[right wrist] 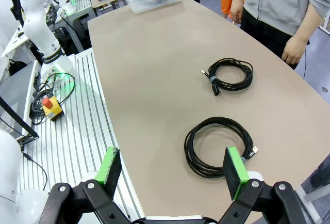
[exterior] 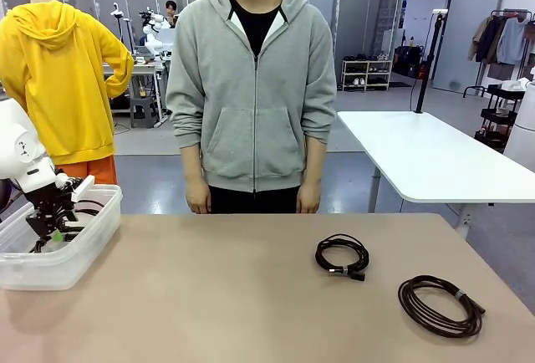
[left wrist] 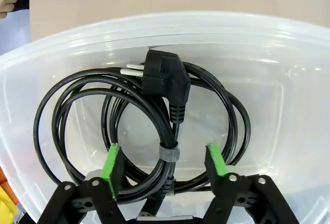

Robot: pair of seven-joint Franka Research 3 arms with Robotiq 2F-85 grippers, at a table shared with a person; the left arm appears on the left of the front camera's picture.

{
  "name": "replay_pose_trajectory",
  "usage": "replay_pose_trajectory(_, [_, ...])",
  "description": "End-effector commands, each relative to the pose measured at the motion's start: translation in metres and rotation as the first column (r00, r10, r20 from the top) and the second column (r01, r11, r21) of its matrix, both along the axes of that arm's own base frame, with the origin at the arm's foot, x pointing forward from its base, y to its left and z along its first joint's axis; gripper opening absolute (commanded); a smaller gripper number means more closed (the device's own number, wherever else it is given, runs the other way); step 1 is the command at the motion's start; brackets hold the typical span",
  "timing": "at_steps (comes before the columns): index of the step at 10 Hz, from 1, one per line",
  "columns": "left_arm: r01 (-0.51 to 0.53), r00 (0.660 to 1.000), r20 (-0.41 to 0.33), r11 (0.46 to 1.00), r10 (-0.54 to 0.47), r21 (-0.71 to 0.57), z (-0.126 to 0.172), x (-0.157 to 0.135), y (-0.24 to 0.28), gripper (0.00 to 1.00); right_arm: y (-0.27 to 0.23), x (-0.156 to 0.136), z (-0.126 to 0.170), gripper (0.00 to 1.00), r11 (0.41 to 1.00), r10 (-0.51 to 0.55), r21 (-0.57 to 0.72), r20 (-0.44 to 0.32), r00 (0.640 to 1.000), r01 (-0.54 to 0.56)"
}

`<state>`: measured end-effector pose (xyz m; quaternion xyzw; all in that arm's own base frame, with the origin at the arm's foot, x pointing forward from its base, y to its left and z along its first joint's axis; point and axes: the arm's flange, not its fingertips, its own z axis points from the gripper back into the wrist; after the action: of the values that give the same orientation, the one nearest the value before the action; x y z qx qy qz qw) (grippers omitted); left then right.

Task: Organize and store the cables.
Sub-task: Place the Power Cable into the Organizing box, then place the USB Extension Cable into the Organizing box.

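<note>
Storing step: left fingers gape empty over a cable lying in the bin, at left. Two cables wait right on the tabletop; right fingers, wide open and empty, should probably fetch the nearer one next.

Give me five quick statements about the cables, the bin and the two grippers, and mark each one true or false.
1. A coiled cable with a power plug lies in the clear bin. True.
2. Three coils lie on the table. False: there are two, a smaller coil and a larger coil.
3. The left gripper is clamped shut on the cable. False: its pads stand apart.
4. The right gripper is open above the table. True.
5. The person is holding a cable. False: both hands hang empty.
</note>
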<state>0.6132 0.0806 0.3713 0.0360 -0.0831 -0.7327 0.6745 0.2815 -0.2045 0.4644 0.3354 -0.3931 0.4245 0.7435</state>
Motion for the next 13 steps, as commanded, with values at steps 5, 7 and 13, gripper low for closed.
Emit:
replay_pose_trajectory(5, [-0.034,0.999,-0.004,0.999,0.034,0.012,0.009,-0.002,0.0,1.0,0.001,0.0,0.0,1.0,1.0,0.006,0.006,0.018,1.0,-0.006])
replay_pose_trajectory(7, [-0.034,0.999,-0.004,0.999,0.034,0.012,0.009,-0.002,0.0,1.0,0.001,0.0,0.0,1.0,1.0,0.006,0.006,0.018,1.0,-0.006])
replay_pose_trajectory(13, [-0.034,0.999,-0.004,0.999,0.034,0.012,0.009,-0.002,0.0,1.0,0.001,0.0,0.0,1.0,1.0,0.006,0.006,0.018,1.0,-0.006])
